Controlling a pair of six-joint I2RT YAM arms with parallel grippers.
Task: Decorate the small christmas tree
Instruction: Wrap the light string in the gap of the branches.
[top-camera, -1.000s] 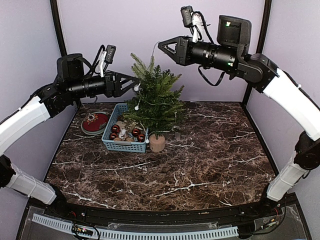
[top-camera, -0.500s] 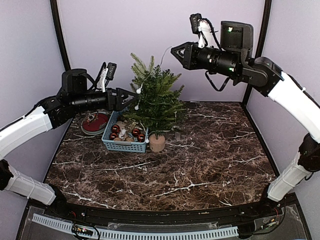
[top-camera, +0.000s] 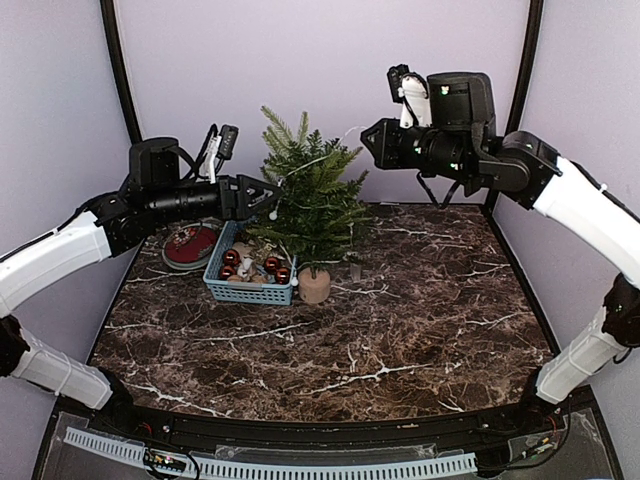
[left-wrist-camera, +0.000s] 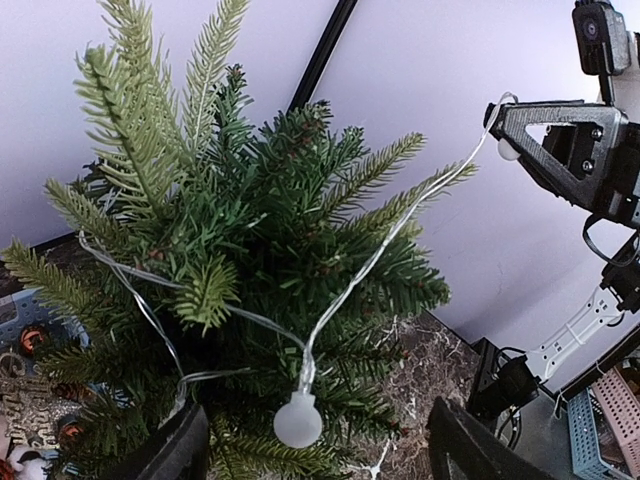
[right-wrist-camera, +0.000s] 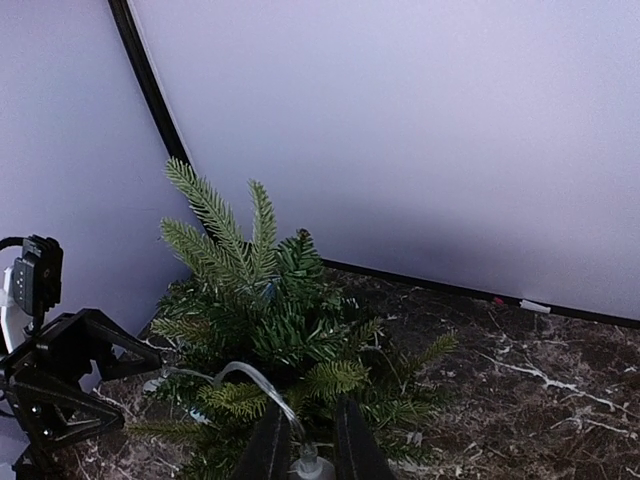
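The small christmas tree stands on its pale wooden base at the back of the table. A clear light string with round white bulbs lies across its branches. My right gripper is to the right of the treetop. It is shut on a bulb at one end of the string, and the wire runs from there down to the tree. My left gripper is at the tree's left side with its jaws wide open. A white bulb hangs loose between them, untouched.
A blue basket with red baubles sits left of the tree base. A round red plate lies further left by the wall. Purple walls close in the back and sides. A small tag lies right of the base.
My right gripper has moved right and down with the string's end, pulling the wire across the treetop. My left gripper has sunk a little and reached closer to the tree.
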